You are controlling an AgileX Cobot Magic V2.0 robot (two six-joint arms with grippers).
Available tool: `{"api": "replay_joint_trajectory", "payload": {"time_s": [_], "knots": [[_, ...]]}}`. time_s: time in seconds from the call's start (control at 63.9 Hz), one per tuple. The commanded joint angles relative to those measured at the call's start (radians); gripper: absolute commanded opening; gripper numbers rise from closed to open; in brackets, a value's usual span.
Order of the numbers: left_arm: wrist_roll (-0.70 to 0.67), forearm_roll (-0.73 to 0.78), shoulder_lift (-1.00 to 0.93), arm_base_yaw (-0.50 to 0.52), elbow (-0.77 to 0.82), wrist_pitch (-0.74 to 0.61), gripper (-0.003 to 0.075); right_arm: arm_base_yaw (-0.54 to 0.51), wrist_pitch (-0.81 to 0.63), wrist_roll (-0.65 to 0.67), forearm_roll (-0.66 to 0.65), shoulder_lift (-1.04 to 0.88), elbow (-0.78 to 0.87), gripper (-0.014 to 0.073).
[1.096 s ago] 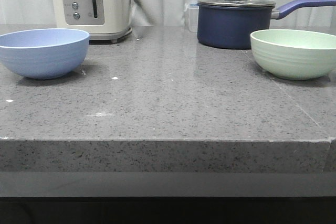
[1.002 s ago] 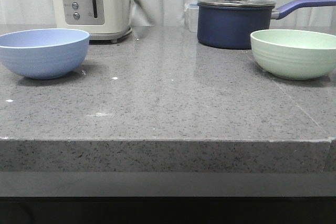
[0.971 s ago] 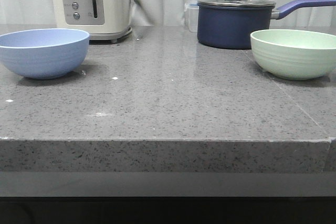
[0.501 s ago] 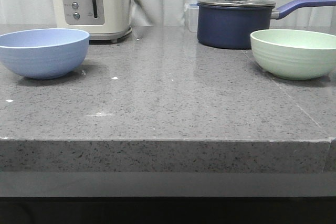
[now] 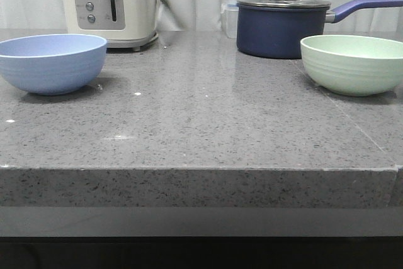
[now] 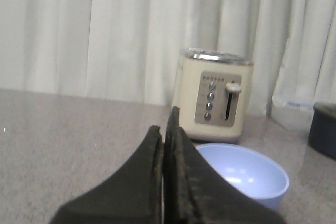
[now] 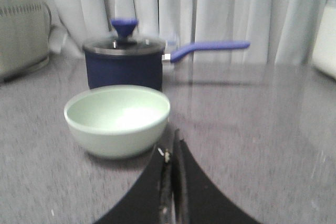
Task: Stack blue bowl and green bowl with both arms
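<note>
Both grippers, left [image 6: 164,145] and right [image 7: 172,153], pressed together and empty, facing blue bowl [image 6: 244,174] and green bowl [image 7: 117,119]; unopened, they would shove either rim.

A low front camera looks forward across the tabletop [image 5: 201,124], level with its near edge. Each wrist camera looks forward over its own closed claw: the left shares the blue bowl [image 6: 244,174], the right the green bowl [image 7: 118,119].

Blue bowl [image 5: 51,62]: pale periwinkle. Green bowl [image 5: 352,63]: pale mint. Saucepan [image 5: 283,23]: navy. Toaster [image 5: 107,4]: cream. Counter [image 5: 201,130]: speckled grey.
</note>
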Motion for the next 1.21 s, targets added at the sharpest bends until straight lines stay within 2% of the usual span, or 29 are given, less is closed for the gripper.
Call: {"api": "replay_joint_trajectory", "payload": {"time_s": [0.0, 0.188, 0.313, 0.485, 0.908, 0.94, 1.002, 1.049, 1.128, 1.19], "knots": [[-0.009, -0.006, 0.049, 0.000, -0.140, 0.016, -0.0020, -0.007, -0.027, -0.005, -0.010, 0.007, -0.106, -0.0064], [-0.005, -0.006, 0.209, 0.000, -0.376, 0.244, -0.0020, -0.007, 0.125, -0.005, -0.010, 0.159, -0.311, -0.0064], [-0.003, -0.006, 0.317, 0.000, -0.475, 0.358, -0.0020, -0.007, 0.230, -0.005, -0.010, 0.287, -0.425, -0.0064], [-0.003, -0.006, 0.419, 0.000, -0.491, 0.355, -0.0020, -0.007, 0.320, -0.005, -0.010, 0.447, -0.507, -0.0064], [-0.003, 0.033, 0.531, 0.000, -0.482, 0.355, -0.0018, -0.007, 0.367, -0.006, -0.009, 0.613, -0.492, -0.0049], [-0.003, 0.039, 0.535, 0.000, -0.482, 0.355, -0.0011, -0.007, 0.369, -0.006, -0.009, 0.617, -0.492, -0.0020], [-0.003, 0.041, 0.539, 0.000, -0.482, 0.355, 0.0051, -0.007, 0.370, -0.006, -0.009, 0.617, -0.492, 0.0092], [-0.003, 0.041, 0.540, 0.000, -0.482, 0.355, 0.0128, -0.007, 0.370, -0.006, -0.009, 0.617, -0.492, 0.0204], [-0.003, 0.041, 0.540, 0.000, -0.482, 0.355, 0.0307, -0.007, 0.372, -0.006, -0.009, 0.617, -0.492, 0.0416], [-0.003, 0.041, 0.540, 0.000, -0.482, 0.355, 0.0410, -0.007, 0.375, -0.006, -0.009, 0.617, -0.492, 0.0504]]}}
